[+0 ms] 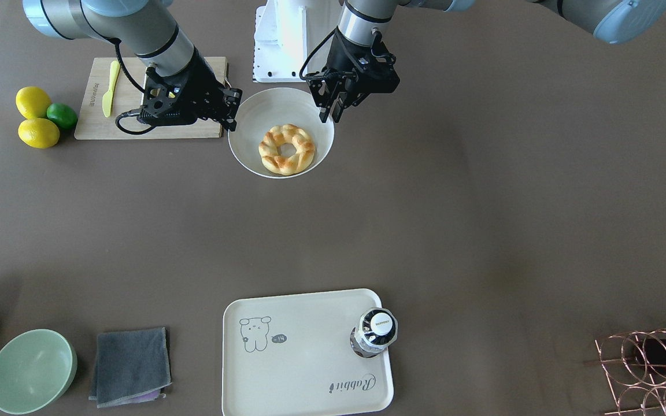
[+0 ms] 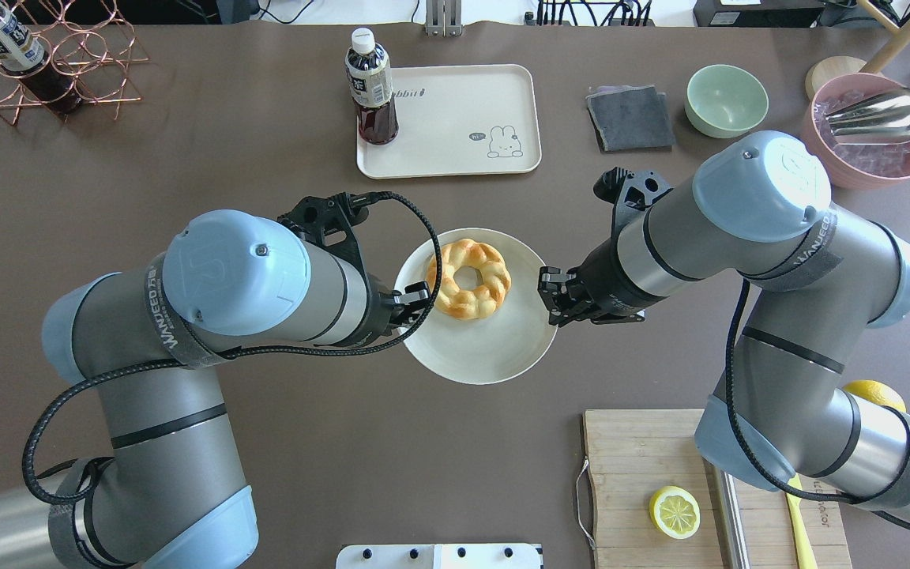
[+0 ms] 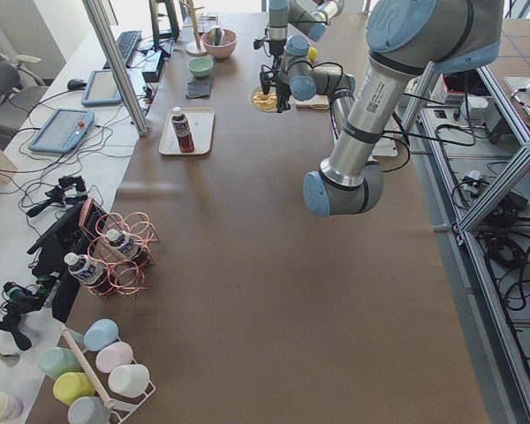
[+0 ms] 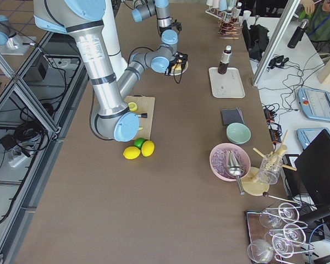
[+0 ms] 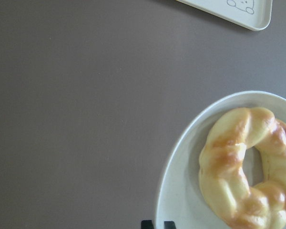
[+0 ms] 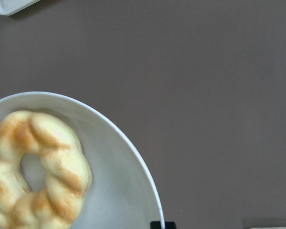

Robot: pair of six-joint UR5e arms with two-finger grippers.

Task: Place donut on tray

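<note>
The donut [image 1: 287, 149] [image 2: 468, 278], a golden twisted ring, lies in a round white bowl [image 1: 252, 133] [image 2: 486, 348] at the table's middle. My left gripper [image 1: 329, 112] [image 2: 417, 304] is at the bowl's left rim, and in the left wrist view [image 5: 157, 223] its narrow jaws straddle the rim beside the donut [image 5: 248, 167]. My right gripper [image 1: 232, 115] [image 2: 548, 299] is at the opposite rim, closed on it in the right wrist view [image 6: 162, 224]. The cream tray [image 1: 310, 370] [image 2: 455, 118] with the rabbit drawing lies across the table.
A dark drink bottle [image 1: 374, 332] [image 2: 372, 87] stands on one corner of the tray. A wooden cutting board [image 2: 637, 474] holds a lemon half [image 2: 674, 511]. Lemons and a lime [image 1: 63, 115], a green bowl [image 1: 31, 370], a grey cloth [image 1: 130, 367] and a wire rack [image 1: 651, 370] sit around.
</note>
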